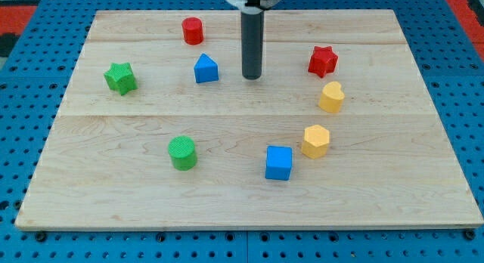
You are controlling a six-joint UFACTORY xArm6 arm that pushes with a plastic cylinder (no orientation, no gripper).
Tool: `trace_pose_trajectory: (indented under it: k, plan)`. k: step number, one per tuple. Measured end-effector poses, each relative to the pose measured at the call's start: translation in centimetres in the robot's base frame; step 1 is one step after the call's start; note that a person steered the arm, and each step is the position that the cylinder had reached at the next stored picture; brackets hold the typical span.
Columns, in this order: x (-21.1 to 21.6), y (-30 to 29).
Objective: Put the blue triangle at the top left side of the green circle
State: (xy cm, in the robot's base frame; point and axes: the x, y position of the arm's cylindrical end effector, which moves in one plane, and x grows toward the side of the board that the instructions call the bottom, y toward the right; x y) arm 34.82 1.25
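The blue triangle (206,69) sits on the wooden board (121,195) in the upper middle. The green circle (182,153) stands lower down, below and slightly left of the triangle, well apart from it. My tip (251,77) is the lower end of the dark rod and rests on the board just to the right of the blue triangle, with a small gap between them.
A red cylinder (193,30) is above the triangle. A green star (120,78) is at the left. A red star (322,61), a yellow heart (331,97), a yellow hexagon (315,140) and a blue cube (278,162) are at the right.
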Motion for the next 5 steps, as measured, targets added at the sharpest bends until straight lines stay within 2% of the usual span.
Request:
trace_pose_trajectory:
  k: [1, 2, 3, 4, 5]
  plan:
    - [-0.6, -7.0]
    - [2.6, -12.6]
    - [-2.9, -12.6]
    - [-2.5, -18.0]
    - [4.1, -16.8]
